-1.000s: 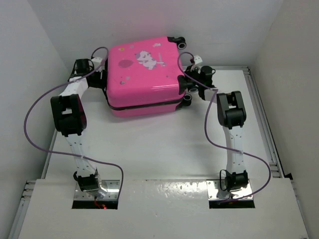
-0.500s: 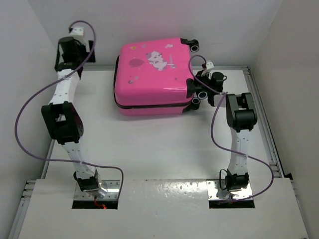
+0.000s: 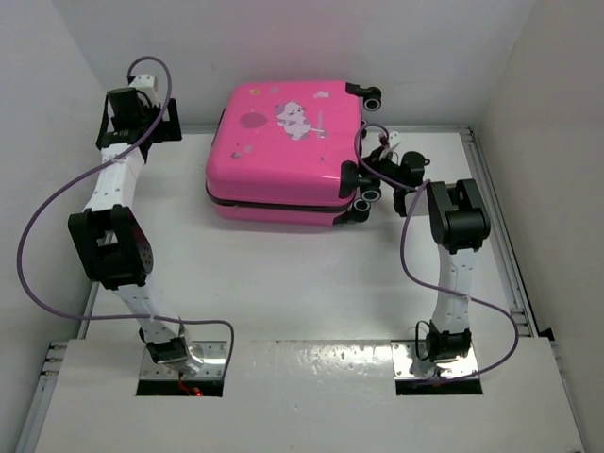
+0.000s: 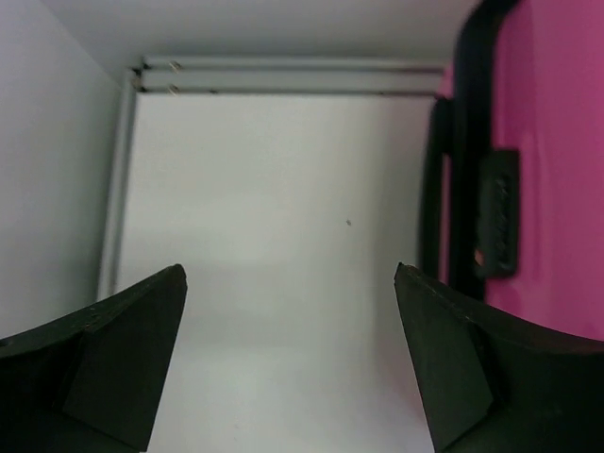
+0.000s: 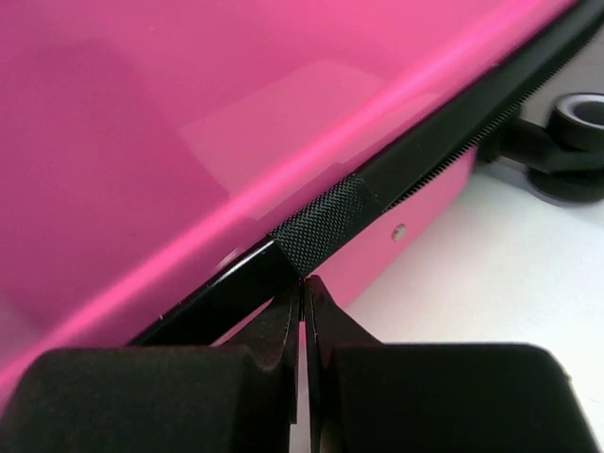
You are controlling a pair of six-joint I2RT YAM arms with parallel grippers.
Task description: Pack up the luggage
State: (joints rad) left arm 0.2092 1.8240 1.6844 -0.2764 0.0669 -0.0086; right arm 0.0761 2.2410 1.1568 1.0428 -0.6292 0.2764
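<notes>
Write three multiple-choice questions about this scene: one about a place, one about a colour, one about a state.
1. On which side of the suitcase are its wheels?
A. the left arm's side
B. the right arm's side
C. the side nearest the arm bases

2. Which colour is the suitcase shell?
A. blue
B. hot pink
C. yellow

3. How is the left gripper?
A. shut on a wheel
B. shut on the zipper
C. open, holding nothing

Answers:
1 B, the wheels stand at the end beside the right gripper.
2 B, the shell is pink with a white cartoon print.
3 C, its jaws stand wide apart over bare table.
</notes>
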